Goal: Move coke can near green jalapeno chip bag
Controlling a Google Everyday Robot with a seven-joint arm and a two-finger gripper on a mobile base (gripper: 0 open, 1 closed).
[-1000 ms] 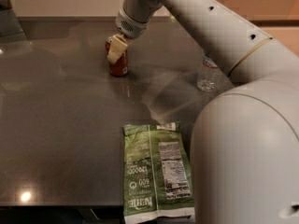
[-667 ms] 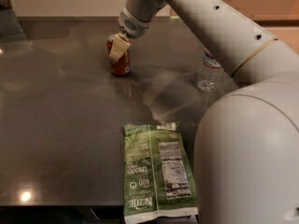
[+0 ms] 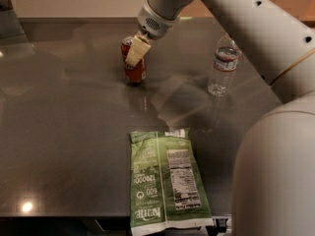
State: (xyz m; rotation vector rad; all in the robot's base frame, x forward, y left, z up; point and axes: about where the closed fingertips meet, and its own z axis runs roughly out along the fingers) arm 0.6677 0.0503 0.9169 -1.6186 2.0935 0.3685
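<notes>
At far edge of tabletop (image 3: 69, 132): gripper (image 3: 134, 58) fingers (image 3: 137, 49) clamped on small red coke can (image 3: 135, 73). Not yet near flat green jalapeno chip bag (image 3: 165, 181).

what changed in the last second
The end effector, gripping the can, shifted slightly right with it, and the arm now uncovers more of the bottle. The bag and bottle stayed put.

Coke can (image 3: 135, 73) at tool (image 3: 133, 58), bag (image 3: 167, 181) apart
</notes>
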